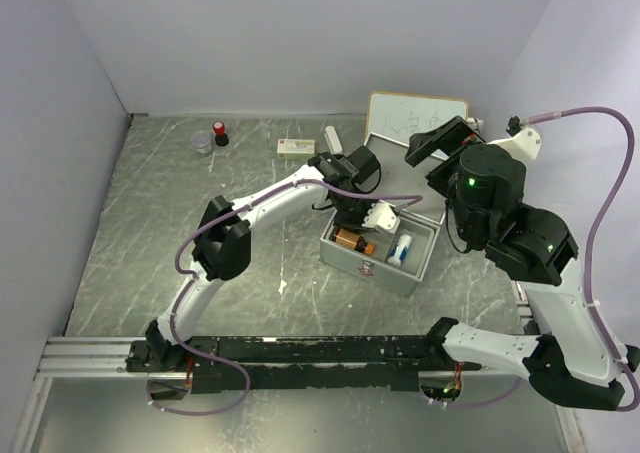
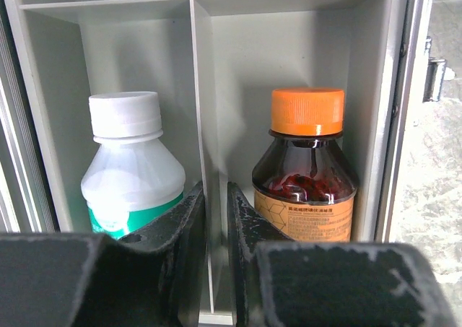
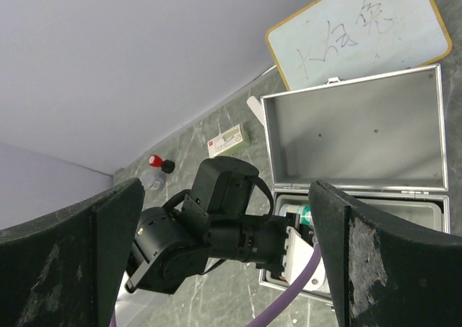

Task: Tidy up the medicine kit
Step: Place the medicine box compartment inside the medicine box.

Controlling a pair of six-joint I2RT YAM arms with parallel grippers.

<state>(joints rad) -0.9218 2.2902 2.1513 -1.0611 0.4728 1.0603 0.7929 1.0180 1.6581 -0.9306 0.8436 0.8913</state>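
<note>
1. My left wrist camera looks right into the medicine case (image 2: pixel 395 125). A white bottle (image 2: pixel 133 175) with a green label is in the left slot. A brown bottle (image 2: pixel 307 175) with an orange cap is in the right slot. A thin wall (image 2: pixel 204 89) stands between them.
2. My left gripper (image 2: pixel 216 197) is just in front of that thin wall. Its fingers are almost pressed together and hold nothing.
3. The top camera shows the same white bottle (image 1: pixel 400 250) in its slot, to the right of the brown bottle. My left wrist camera shows it on the left.
4. My right wrist camera and the top camera show the inside of the lid (image 3: pixel 354 132), which stands open. A whiteboard (image 3: pixel 361 31) is behind it.
5. My right gripper (image 3: pixel 227 197) hangs high above the case. Its fingers are spread wide and hold nothing.
6. Each bottle has slot walls close on both sides. A small box (image 1: pixel 295 146), a red-capped bottle (image 1: pixel 219 132) and a white tube (image 1: pixel 334 138) sit on the table (image 1: pixel 150 223) near the back wall. The box and the red-capped bottle are well apart from the case.
</note>
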